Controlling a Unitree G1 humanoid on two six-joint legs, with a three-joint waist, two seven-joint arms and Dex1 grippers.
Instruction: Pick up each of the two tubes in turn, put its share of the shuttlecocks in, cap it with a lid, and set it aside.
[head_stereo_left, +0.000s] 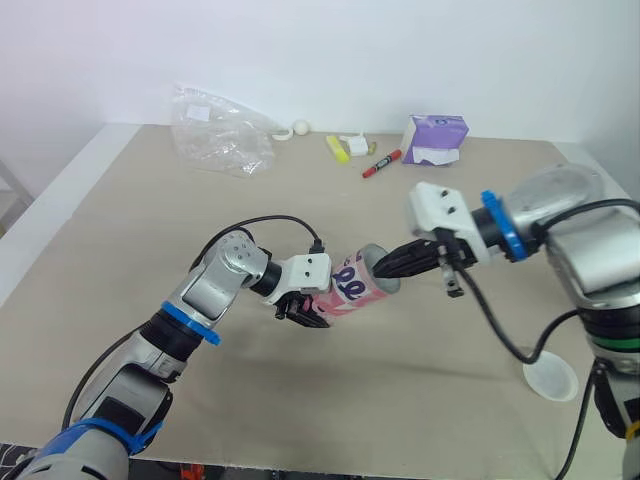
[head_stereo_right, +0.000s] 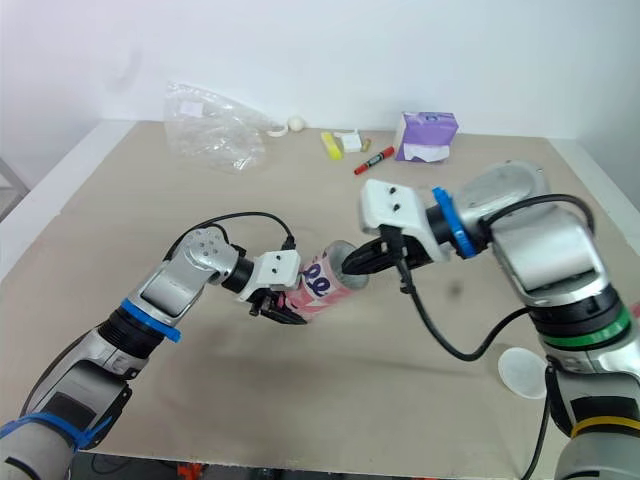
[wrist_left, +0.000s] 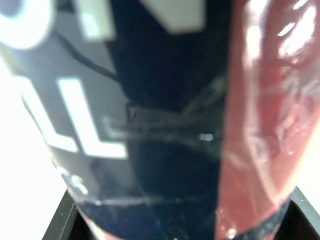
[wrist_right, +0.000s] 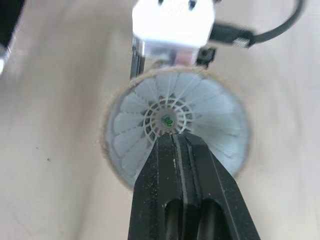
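Tube (head_stereo_left: 352, 285), pink, printed; held clear of the bench (head_stereo_left: 120, 230) at mid-depth. Nearest, by the near right edge: white lid (head_stereo_left: 551, 379), flat, not yet used, close beside the right arm. Next: left gripper (head_stereo_left: 300, 310), fingers clamped on the tube's lower end, long axis roughly level, open mouth facing the right arm. Right gripper (head_stereo_left: 392, 265), fingers pressed together with nothing between, tips at the mouth and short of the inner hub of a shuttlecock (wrist_right: 165, 117) seated skirt-outward inside. Coming move judged a straight push along the axis; right arm the nearer. Open bench all around. Farthest, along the back edge: plastic bag (head_stereo_left: 215, 135), marker (head_stereo_left: 381, 163), purple box (head_stereo_left: 435, 139), out of the way.
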